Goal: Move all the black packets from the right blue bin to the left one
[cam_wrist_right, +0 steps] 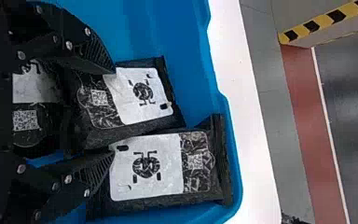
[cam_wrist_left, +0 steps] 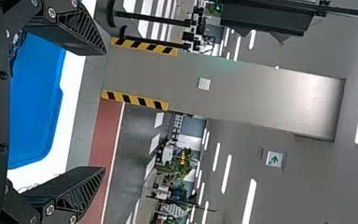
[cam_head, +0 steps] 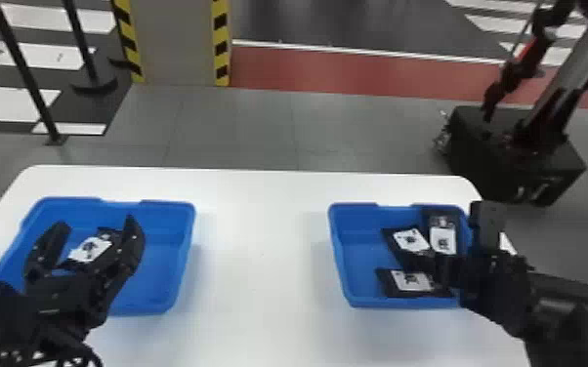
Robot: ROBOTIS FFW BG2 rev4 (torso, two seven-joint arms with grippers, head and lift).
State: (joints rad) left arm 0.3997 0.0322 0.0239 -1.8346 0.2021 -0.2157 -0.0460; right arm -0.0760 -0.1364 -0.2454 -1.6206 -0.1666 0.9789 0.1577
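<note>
In the right blue bin (cam_head: pixel 338 254), three black packets (cam_wrist_right: pixel 142 95) lie crowded by our right gripper (cam_wrist_right: pixel 113 112), its fingers apart; closing off-centre, we could snag a touching neighbour too.

Smooth plastic is seen in the left bin (cam_head: pixel 184 254) and right bin (cam_head: pixel 339 251); glossy, wrinkled film, on the black packets (cam_wrist_right: pixel 168 168).

Red floor strip (cam_head: pixel 337 73) behind white table (cam_head: pixel 263 234).
</note>
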